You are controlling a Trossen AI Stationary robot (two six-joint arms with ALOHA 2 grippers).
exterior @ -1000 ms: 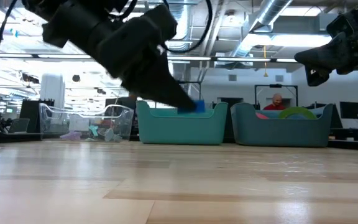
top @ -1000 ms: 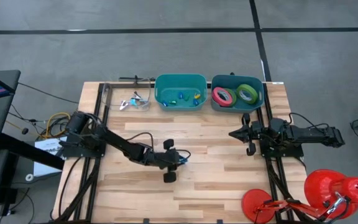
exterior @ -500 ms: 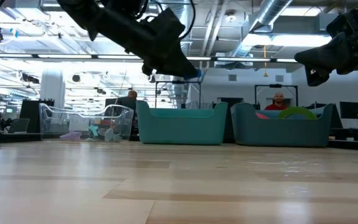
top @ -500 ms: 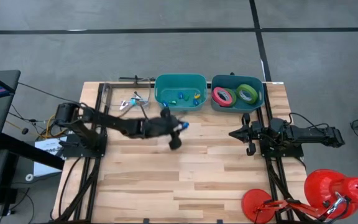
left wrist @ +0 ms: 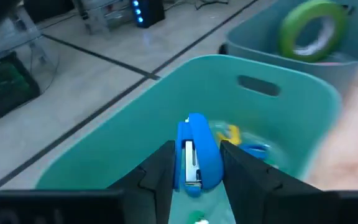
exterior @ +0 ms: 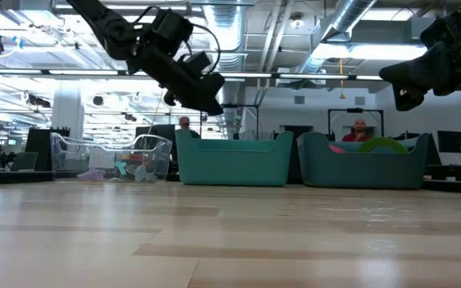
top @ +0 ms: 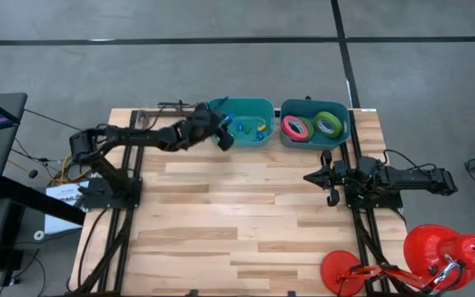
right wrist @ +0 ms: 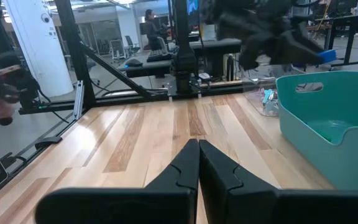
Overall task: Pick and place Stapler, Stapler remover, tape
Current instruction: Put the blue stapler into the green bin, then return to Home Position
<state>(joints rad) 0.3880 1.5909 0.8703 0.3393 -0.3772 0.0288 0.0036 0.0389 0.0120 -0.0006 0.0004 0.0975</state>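
up over the near-left rim of the teal bin (top: 239, 121), the left tool (top: 223, 132) is partly closed, its two dark fingers (left wrist: 161, 175) clamped on either side of a blue stapler (left wrist: 196, 153), which it holds in the air above the bin's open inside. the stapler is glossy blue with a pale metal strip along one face, and it points away from the wrist toward small yellow and blue pieces lying on the bin floor. the right tool (top: 326, 179) hangs with its fingers (right wrist: 182, 169) pressed fully together, holding nothing, over the right side of the desk (top: 246, 223), short of the grey-blue bin (top: 314, 125). that bin holds a pink-red tape roll (top: 297, 127) and a green tape roll (top: 329, 124) side by side. from above, the stapler is mostly hidden by the left tool; from desk height it cannot be made out. a clear tray (top: 171, 132) left of the teal bin holds small items too small to tell apart.
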